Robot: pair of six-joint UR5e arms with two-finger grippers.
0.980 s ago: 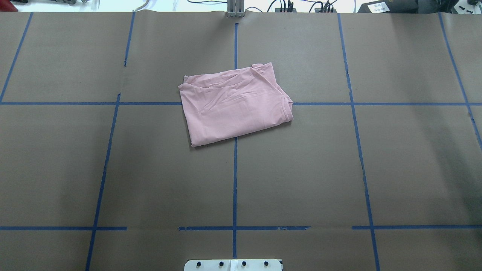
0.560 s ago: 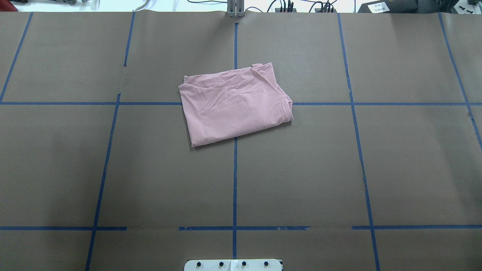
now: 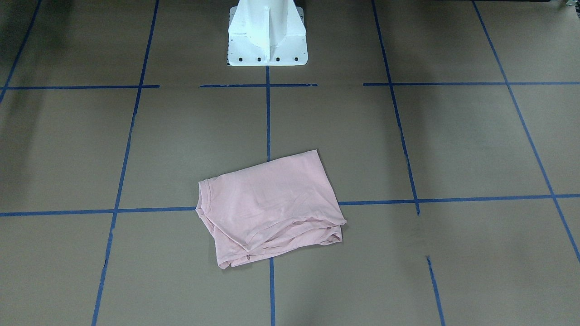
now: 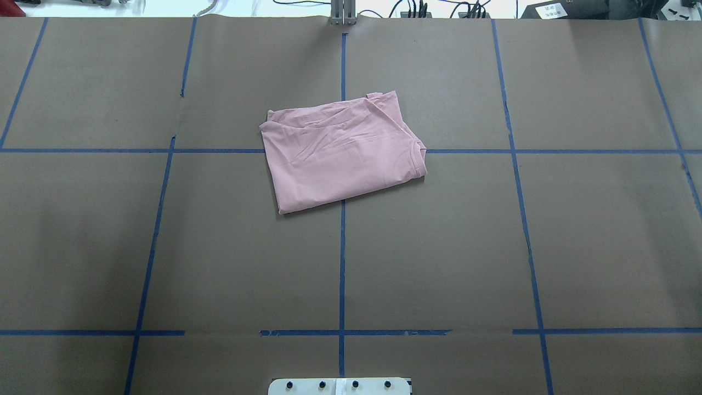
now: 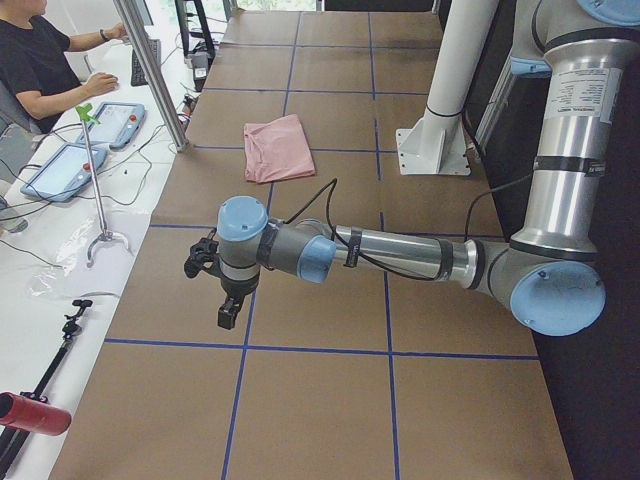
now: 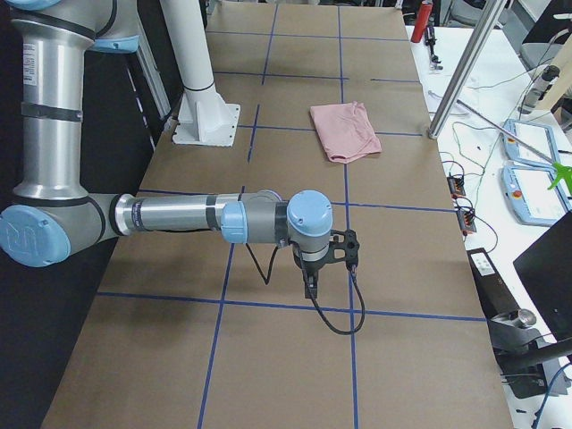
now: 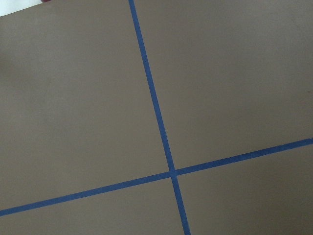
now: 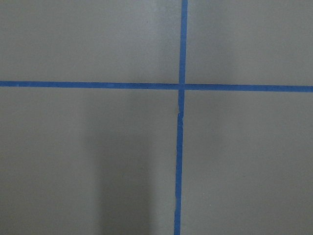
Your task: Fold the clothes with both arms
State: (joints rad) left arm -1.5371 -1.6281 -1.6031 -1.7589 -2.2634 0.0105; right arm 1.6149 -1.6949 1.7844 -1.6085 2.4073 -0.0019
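Observation:
The pale pink T-shirt (image 4: 340, 156) lies folded into a compact rectangle on the brown paper table, near the middle and a little to the far side. It also shows in the front view (image 3: 267, 206) and both side views (image 5: 278, 148) (image 6: 344, 131). Its cartoon print is hidden inside the fold. My left gripper (image 5: 228, 310) hangs over bare table far from the shirt, at the table's left end. My right gripper (image 6: 310, 288) hangs likewise at the right end. Both show only in the side views, so I cannot tell if they are open or shut. Both wrist views show paper and blue tape, and the left one also a white surface and a bit of red past the table's edge.
The white pedestal base (image 3: 267, 40) stands at the near edge, in line with the shirt. A metal post (image 5: 150, 70) rises at the far edge. An operator (image 5: 40, 60) sits beyond it with tablets (image 5: 95, 140). Blue tape lines (image 4: 342, 263) grid the table.

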